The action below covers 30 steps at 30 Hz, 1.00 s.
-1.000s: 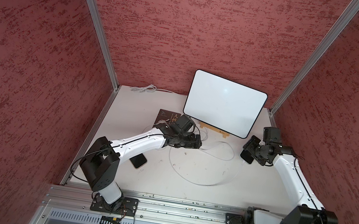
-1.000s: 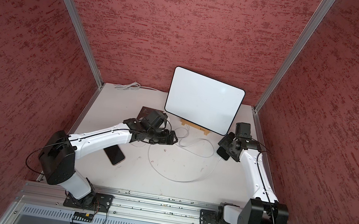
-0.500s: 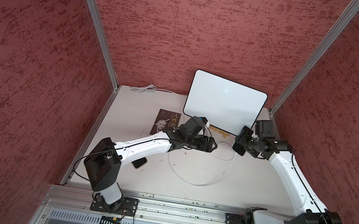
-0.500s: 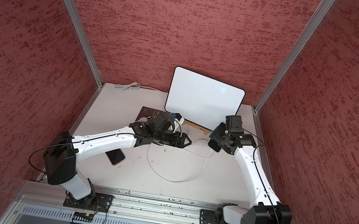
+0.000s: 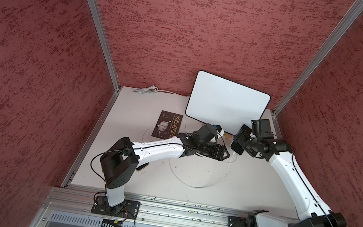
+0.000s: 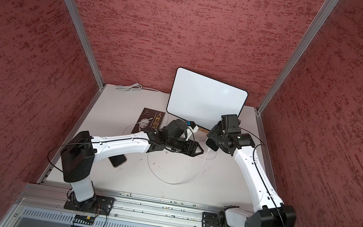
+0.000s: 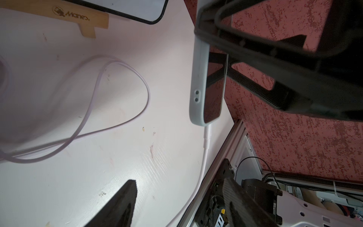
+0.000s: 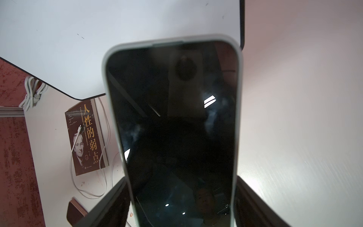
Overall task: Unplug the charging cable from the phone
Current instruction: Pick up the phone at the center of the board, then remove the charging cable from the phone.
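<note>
Right end effector (image 5: 242, 139) grips the phone (image 8: 172, 118) — white cable (image 7: 205, 146) plugged in.

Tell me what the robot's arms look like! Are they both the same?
Yes, they match. The left arm and right arm have white tube-shaped shells with chunky black joints and boxy black shoulders. Thin black cables loop beside them. The left gripper and right gripper are black with two fingers each.

Both top views look steeply down over the whole surface (image 5: 249, 190); each wrist view frames the phone (image 8: 176, 127) closely.
</note>
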Each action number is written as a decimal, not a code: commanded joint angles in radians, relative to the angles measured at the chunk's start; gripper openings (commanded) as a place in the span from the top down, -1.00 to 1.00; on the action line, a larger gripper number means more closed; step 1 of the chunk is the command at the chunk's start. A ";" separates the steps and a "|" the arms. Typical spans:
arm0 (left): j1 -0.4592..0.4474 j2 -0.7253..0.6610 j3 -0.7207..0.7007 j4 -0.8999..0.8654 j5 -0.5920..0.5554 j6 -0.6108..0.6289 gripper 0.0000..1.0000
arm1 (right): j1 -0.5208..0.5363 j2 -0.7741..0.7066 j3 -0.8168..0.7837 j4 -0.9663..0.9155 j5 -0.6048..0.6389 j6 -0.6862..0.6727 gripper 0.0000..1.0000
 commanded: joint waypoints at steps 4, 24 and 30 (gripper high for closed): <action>-0.028 0.041 0.023 0.073 0.032 0.004 -0.44 | 0.014 -0.016 0.033 0.056 0.038 0.028 0.13; -0.034 0.108 0.072 0.054 0.035 0.006 -0.06 | 0.015 -0.057 0.027 0.053 0.045 0.043 0.17; -0.035 0.115 0.078 0.055 0.041 0.006 0.09 | 0.015 -0.060 0.026 0.054 0.047 0.046 0.17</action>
